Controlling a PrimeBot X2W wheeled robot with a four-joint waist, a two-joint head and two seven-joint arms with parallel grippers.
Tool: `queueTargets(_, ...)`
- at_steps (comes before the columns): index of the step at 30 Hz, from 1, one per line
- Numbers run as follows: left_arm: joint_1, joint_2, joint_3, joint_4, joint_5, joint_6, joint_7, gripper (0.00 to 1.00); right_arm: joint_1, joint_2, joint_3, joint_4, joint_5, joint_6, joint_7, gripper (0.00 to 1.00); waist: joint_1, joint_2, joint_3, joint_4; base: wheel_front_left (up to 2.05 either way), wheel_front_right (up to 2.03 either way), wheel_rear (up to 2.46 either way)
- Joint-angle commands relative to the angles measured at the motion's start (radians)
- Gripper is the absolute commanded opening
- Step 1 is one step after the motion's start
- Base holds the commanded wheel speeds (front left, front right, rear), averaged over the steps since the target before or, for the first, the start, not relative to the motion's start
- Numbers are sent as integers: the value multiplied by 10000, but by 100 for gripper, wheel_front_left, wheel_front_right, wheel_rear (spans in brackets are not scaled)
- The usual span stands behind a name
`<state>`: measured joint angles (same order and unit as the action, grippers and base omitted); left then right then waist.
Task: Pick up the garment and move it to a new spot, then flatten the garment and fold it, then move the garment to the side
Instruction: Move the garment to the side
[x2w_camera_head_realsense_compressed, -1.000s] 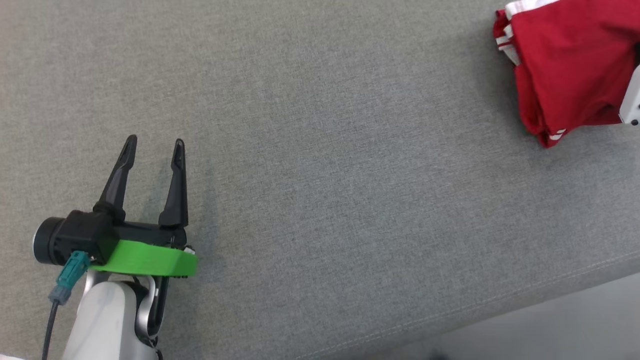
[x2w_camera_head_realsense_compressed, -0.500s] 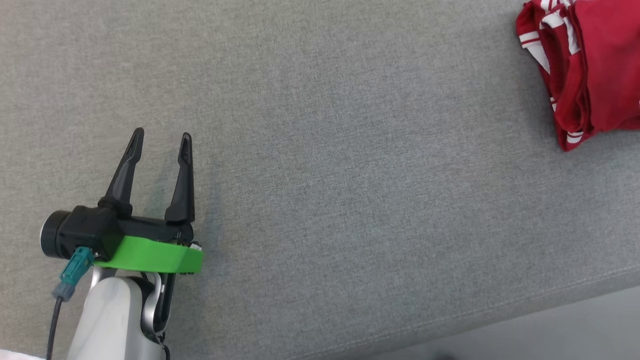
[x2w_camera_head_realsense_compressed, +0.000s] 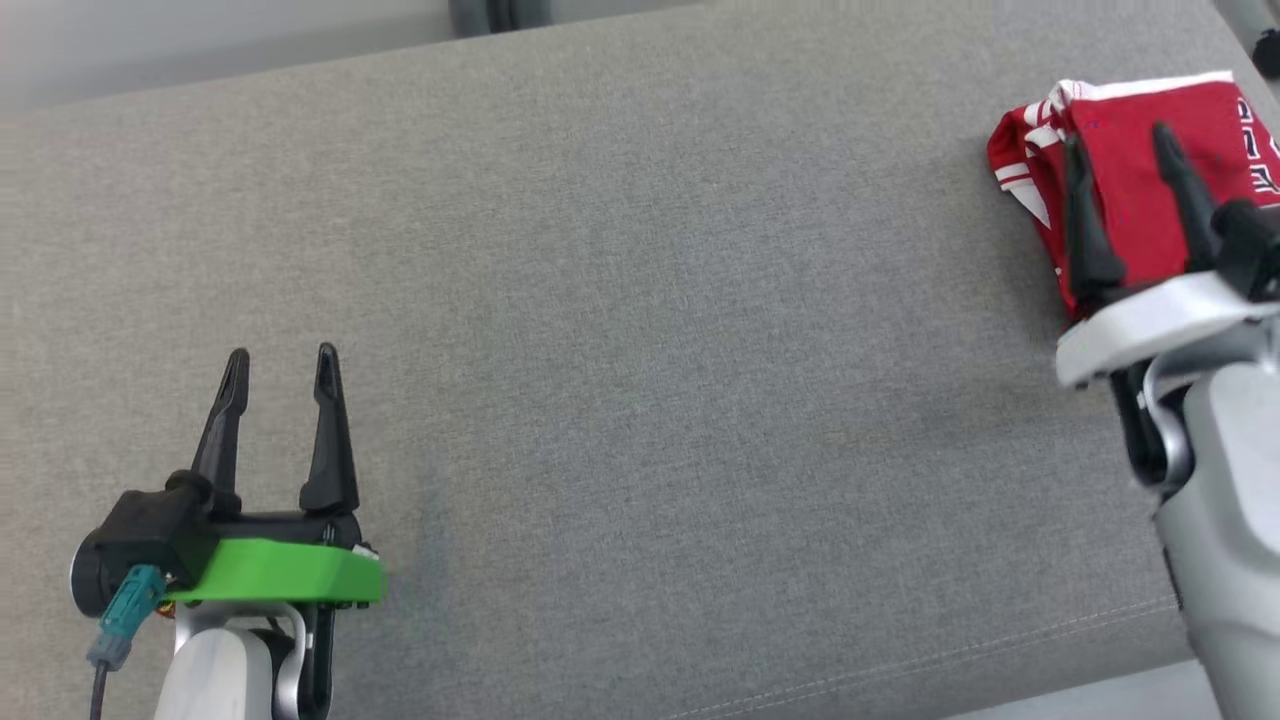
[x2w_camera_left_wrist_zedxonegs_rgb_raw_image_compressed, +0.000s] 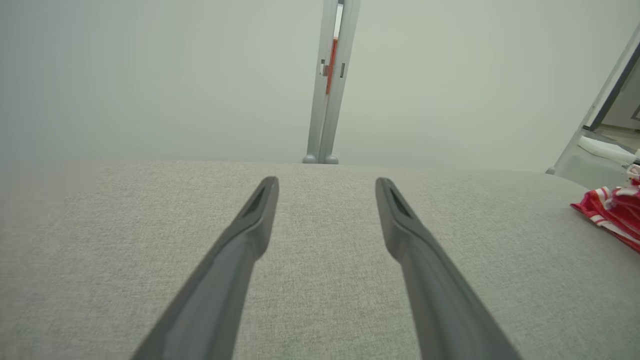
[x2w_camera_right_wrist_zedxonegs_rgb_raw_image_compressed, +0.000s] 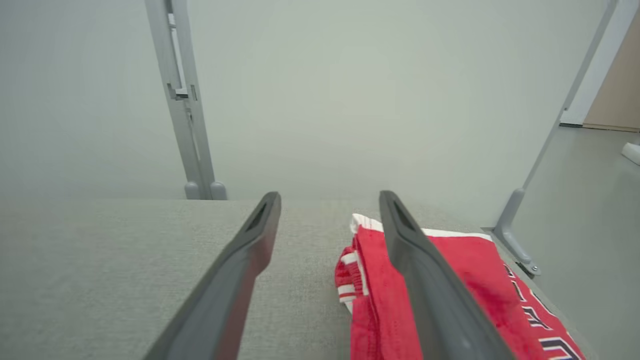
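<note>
Head view: edge-side garment (x2w_camera_head_realsense_compressed: 1130, 210), left end effector (x2w_camera_head_realsense_compressed: 282, 353) and right end effector (x2w_camera_head_realsense_compressed: 1118, 135) both wide.

Head above, wrists low; common garment (x2w_camera_head_realsense_compressed: 1130, 175)

Cloth garment (x2w_camera_head_realsense_compressed: 1130, 170); matt woven, seemingly upholstered cushion (x2w_camera_head_realsense_compressed: 640, 350).

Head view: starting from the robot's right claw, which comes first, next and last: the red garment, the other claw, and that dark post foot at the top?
1. red garment: right by the right gripper's open fingers, far right.
2. dark post foot: past the far edge, top, left of centre.
3. left gripper: lower left, clear across the grey surface.
</note>
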<state>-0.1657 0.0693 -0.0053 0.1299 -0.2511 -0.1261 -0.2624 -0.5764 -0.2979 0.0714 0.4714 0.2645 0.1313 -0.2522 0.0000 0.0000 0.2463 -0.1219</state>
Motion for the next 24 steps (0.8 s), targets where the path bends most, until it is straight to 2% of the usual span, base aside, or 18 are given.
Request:
queueTargets(1,198,-48,112,10,12,-1,-24,100,557,153,48,-392,47,-11,-61,100,0,0,-624,406,0,0,0)
queueTargets(4,401,-104,233,117,63,-14,-23,100,1622,598,28,-1242,146,-11,-96,100,0,0,-937,668,0,0,0)
queueTargets(10,695,-171,382,466,87,-30,-24,100,3199,1284,-119,-1883,209,-11,110,100,0,0,-1521,1158,0,0,0)
queueTargets(18,1129,-182,329,983,-126,-33,-23,100,4135,1599,-798,-2009,-53,-8,296,100,0,0,-2062,1580,0,0,0)
queueTargets(24,1307,-182,198,1284,-131,-37,-24,100,4050,1576,-1050,-1931,-216,-8,624,100,0,0,-2318,1696,0,0,0)
